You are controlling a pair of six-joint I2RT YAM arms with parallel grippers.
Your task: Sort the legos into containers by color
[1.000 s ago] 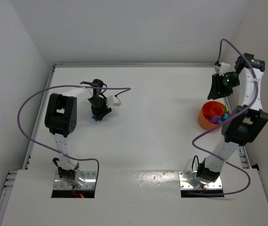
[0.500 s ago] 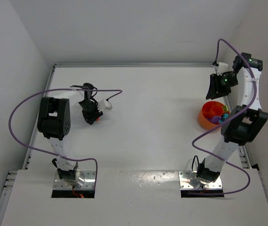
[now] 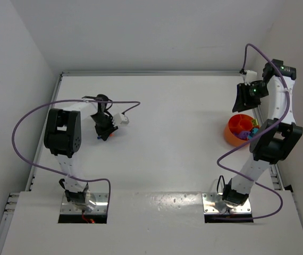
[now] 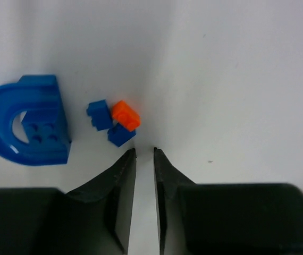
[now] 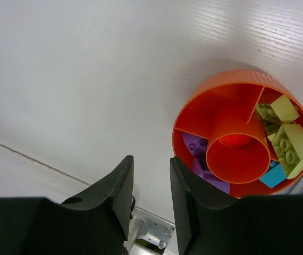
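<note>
Nearly closed left gripper (image 4: 144,151), empty.

Orange tub (image 5: 194,109), blue arch brick (image 4: 26,122)

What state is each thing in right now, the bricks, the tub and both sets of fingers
Left gripper: fingers nearly closed, holding nothing.
Right gripper: fingers a narrow gap apart, empty, beside the tub.
Orange tub: upright, part filled.
Lime green bricks: in one compartment.
Purple bricks: in another compartment.
Orange brick: loose on table, touching small blue bricks.
Small blue bricks: unsorted.
Blue arch brick: lying apart.
</note>
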